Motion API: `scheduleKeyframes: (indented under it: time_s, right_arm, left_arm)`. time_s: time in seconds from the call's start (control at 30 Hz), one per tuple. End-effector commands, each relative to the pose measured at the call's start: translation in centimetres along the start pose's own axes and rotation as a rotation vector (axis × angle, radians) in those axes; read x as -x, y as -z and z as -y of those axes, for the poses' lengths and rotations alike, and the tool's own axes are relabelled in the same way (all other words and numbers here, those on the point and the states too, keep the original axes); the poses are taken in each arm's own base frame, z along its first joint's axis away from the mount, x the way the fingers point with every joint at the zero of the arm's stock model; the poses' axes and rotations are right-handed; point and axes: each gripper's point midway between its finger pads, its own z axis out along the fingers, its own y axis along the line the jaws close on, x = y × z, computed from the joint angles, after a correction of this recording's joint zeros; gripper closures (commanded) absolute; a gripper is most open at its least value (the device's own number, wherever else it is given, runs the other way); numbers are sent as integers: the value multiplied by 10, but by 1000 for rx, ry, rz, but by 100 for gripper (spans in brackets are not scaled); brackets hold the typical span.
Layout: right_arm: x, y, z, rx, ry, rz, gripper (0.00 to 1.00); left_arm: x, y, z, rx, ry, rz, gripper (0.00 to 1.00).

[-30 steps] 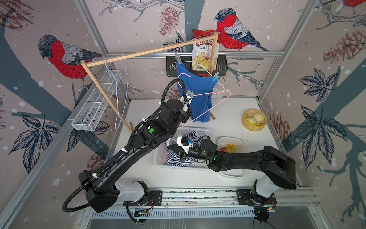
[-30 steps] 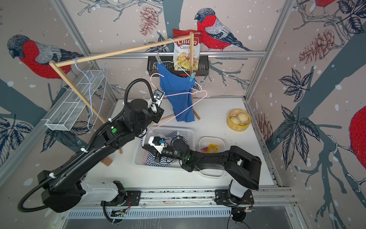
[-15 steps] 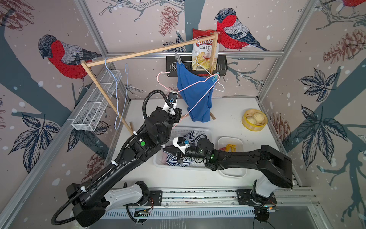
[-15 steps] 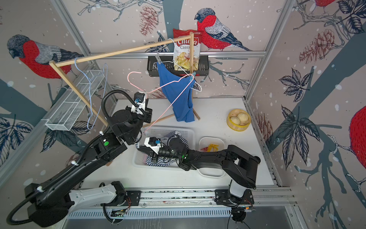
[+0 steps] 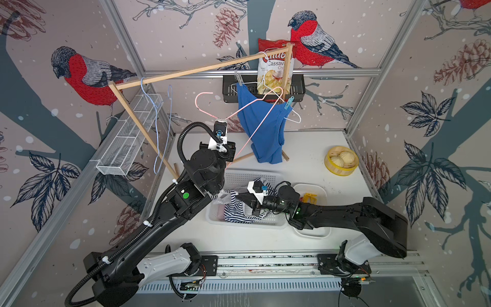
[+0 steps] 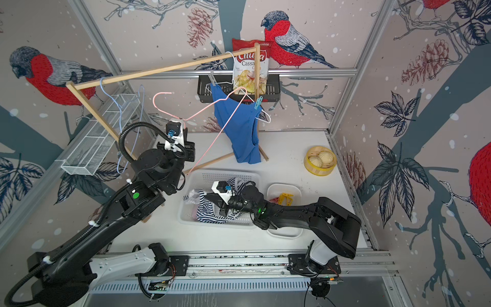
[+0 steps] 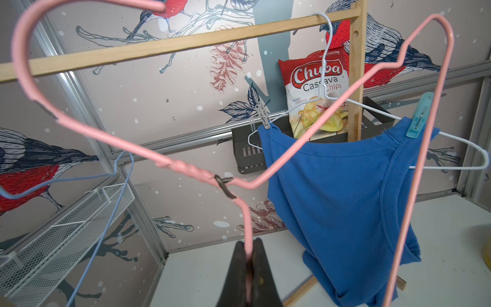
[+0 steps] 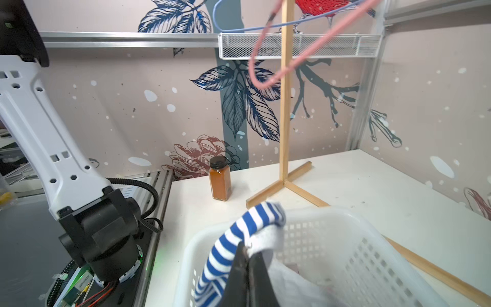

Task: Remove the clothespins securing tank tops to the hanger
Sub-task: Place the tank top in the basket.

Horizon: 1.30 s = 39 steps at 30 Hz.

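Note:
My left gripper [image 7: 249, 247] is shut on the shoulder wire of a bare pink hanger [image 7: 186, 168], held up left of the blue tank top [image 5: 261, 127]. That top hangs on a white hanger [image 7: 451, 167], pinned by a grey clothespin [image 7: 263, 117] and a teal clothespin [image 7: 419, 117]. My right gripper [image 8: 248, 249] is shut on the white trim of the striped tank top [image 8: 233, 239], just above the white basket [image 8: 332, 212]. Yellow clothespins [image 5: 309, 198] lie in a small white tray [image 5: 313, 232].
A wooden rack [image 5: 186, 73] spans the back, with light blue hangers [image 5: 156, 127] on its rail. A wire mesh basket [image 5: 127, 138] lines the left wall. A chips bag [image 5: 273, 71], a steamer of buns [image 5: 341, 160] and a spice bottle [image 8: 220, 179] stand around.
My left arm has carried the pink hanger leftward, away from the blue top, and its hook now points up at the left. My right gripper has shifted slightly right with the striped top.

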Motion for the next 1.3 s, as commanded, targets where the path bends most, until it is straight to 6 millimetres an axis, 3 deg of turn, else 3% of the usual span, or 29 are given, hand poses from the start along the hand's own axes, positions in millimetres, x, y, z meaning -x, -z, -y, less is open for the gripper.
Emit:
scheduleKeyframes:
  time_s: [0.0, 0.27, 0.43, 0.53, 0.57, 0.67, 0.87, 0.97, 1.07, 1.13, 1.27]
  right_arm:
    - [3, 14, 18, -69, -43, 29, 99]
    - [-29, 48, 46, -179, -164, 0, 98]
    - [-62, 59, 63, -197, -284, -80, 86]
    - [-62, 67, 66, -237, -308, -68, 48]
    - [-60, 70, 68, -255, -315, -69, 40]
    - [-45, 81, 70, -298, -298, -50, 20]
    - [27, 107, 60, -305, -154, 89, 18]
    - [78, 117, 63, -383, -9, 131, 18]
    - [116, 128, 72, -473, 126, 145, 11]
    - [131, 131, 83, -547, 215, 122, 12]
    - [131, 120, 94, -578, 429, -26, 13]
  left_arm:
    - [11, 5, -17, 58, 25, 22, 100]
    - [-1, 13, -25, 58, 23, -38, 100]
    - [-40, 7, 4, -31, 10, -161, 100]
    - [-61, 2, 15, -40, -23, -222, 100]
    - [-66, 1, 19, -48, -38, -239, 100]
    - [-75, 0, 28, -84, -56, -265, 100]
    - [-79, 8, 38, -172, -66, -241, 100]
    - [-86, 14, 44, -225, -101, -248, 100]
    - [-97, 15, 40, -202, -164, -301, 100]
    - [-103, 17, 42, -215, -214, -327, 100]
    - [-103, 23, 41, -209, -295, -319, 100]
